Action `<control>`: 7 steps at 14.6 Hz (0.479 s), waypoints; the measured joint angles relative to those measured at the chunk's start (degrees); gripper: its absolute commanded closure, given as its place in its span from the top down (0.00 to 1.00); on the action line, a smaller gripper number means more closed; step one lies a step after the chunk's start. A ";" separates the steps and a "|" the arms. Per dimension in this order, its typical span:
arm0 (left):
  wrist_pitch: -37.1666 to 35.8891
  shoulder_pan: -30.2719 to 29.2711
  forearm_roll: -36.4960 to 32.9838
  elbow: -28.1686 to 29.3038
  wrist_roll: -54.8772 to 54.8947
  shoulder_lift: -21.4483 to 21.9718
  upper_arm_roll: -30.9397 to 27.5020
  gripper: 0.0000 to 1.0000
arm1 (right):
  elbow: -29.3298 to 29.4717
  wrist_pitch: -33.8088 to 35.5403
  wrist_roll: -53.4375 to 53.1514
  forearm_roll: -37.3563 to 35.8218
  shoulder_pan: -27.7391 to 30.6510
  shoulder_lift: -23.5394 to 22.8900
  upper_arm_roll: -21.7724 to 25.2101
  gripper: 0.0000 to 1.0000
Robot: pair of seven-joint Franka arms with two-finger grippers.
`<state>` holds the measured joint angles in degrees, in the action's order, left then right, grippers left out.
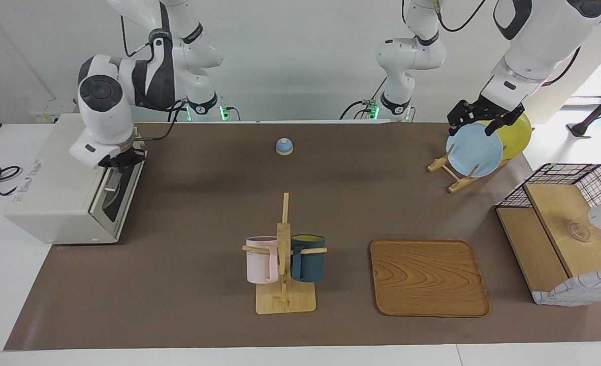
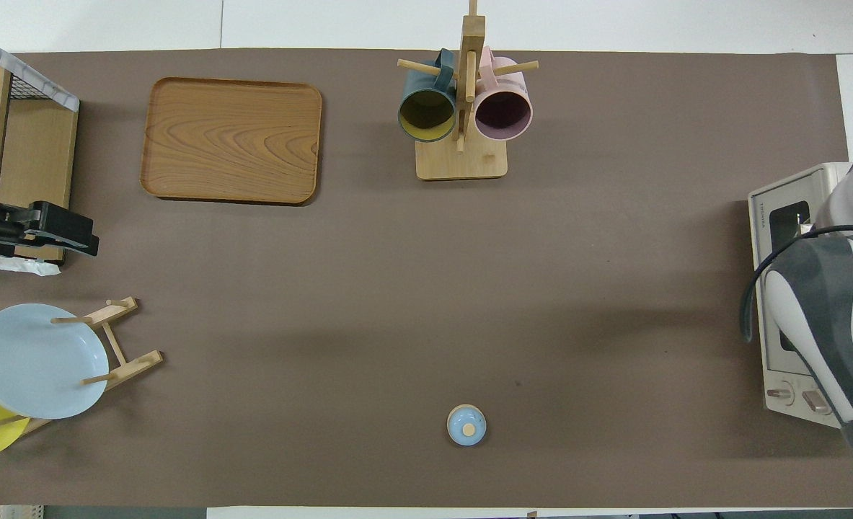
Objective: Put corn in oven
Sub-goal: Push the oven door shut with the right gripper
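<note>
The cream-white oven [image 1: 51, 193] stands at the right arm's end of the table, its dark glass door [image 1: 113, 195] shut upright. It also shows in the overhead view [image 2: 776, 216], partly under the right arm. The corn is hidden; only a dim greenish shape shows through the glass. My right gripper [image 1: 122, 160] is at the top edge of the door, by the handle. My left gripper [image 1: 480, 122] hangs open above the table between the plate rack and the shelf and waits; it also shows in the overhead view [image 2: 44, 234].
A mug rack [image 1: 284, 254] with a pink and a dark blue mug stands mid-table, a wooden tray [image 1: 427, 277] beside it. A small blue knobbed lid [image 1: 284, 146] lies near the robots. A yellow plate [image 1: 516, 137] and a wire-and-wood shelf [image 1: 559, 229] are at the left arm's end.
</note>
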<state>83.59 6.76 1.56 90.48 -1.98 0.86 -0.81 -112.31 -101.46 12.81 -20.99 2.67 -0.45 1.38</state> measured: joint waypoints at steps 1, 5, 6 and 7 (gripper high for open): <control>0.00 0.00 0.00 0.00 0.00 0.00 0.00 1.00 | -0.03 0.07 0.00 -0.19 -0.06 -0.04 -0.10 0.00; 0.00 0.00 0.00 0.00 0.00 0.00 0.00 1.00 | 1.21 3.66 0.00 0.01 0.14 -0.01 0.14 0.00; 0.00 0.00 0.00 0.00 0.00 0.00 0.00 1.00 | 2.19 5.14 0.00 1.12 0.39 0.00 0.39 0.00; 0.00 0.00 0.00 0.00 0.00 0.00 0.00 1.00 | 3.55 6.45 0.00 2.63 0.68 0.02 0.51 0.04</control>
<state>83.59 6.75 1.56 90.48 -1.98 0.86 -0.81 -108.76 -95.02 12.81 -18.36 3.35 -0.43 1.89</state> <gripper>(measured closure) 0.000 0.991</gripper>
